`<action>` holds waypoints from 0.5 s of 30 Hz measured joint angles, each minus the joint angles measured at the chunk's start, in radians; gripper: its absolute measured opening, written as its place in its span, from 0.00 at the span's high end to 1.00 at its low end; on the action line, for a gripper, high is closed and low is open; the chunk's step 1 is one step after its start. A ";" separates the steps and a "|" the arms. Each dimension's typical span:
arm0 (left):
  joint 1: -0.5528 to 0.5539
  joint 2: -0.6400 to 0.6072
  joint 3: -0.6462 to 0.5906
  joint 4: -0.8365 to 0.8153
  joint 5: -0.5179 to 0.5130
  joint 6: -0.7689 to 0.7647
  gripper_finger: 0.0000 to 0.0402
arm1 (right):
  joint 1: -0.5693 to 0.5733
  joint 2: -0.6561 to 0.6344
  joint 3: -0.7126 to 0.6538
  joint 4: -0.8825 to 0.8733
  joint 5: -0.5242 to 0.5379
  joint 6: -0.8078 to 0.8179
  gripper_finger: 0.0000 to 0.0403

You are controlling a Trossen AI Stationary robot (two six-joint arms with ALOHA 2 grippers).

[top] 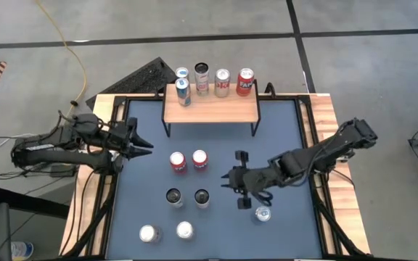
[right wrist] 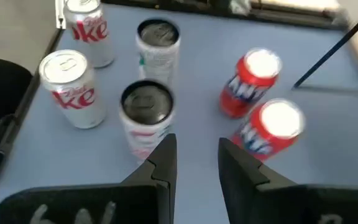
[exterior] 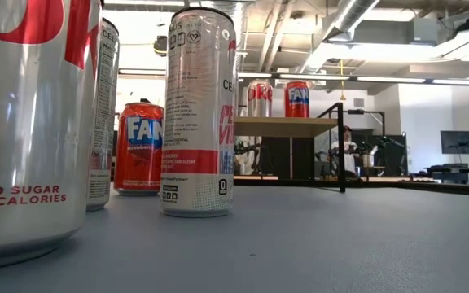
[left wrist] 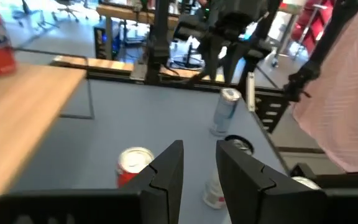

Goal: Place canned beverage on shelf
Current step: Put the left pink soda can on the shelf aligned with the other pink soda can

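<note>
Shelf [top: 210,107], light wood top on thin black legs, sits at the table's far edge with five cans on it; a red can [top: 245,82] at its right end. Seven more cans stand on the blue-grey mat [top: 281,138]: two red ones [top: 178,162] mid-table, two dark-topped slim ones [top: 174,196] nearer, two silver ones [top: 148,233] at the near edge, and one silver-blue can [top: 263,214] just beside the right gripper [top: 232,180]. Right gripper hovers mid-table, fingers [right wrist: 160,163] slightly parted, holding nothing. Left gripper [top: 142,142] hovers at the left edge, fingers [left wrist: 169,171] slightly parted, empty, well apart from the shelf.
</note>
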 joint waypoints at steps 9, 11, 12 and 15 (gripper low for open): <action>-0.189 0.117 0.000 0.016 -0.062 -0.006 0.79 | 0.041 0.008 -0.045 0.062 -0.056 0.066 0.69; -0.246 0.163 0.000 -0.003 -0.100 -0.013 0.79 | 0.040 0.006 -0.045 0.061 -0.051 0.066 0.64; -0.274 0.185 0.000 -0.006 -0.104 -0.013 0.79 | 0.040 0.006 -0.045 0.061 -0.050 0.066 0.61; -0.355 0.249 0.000 -0.025 -0.100 0.008 0.79 | 0.042 0.006 -0.045 0.059 -0.047 0.069 0.52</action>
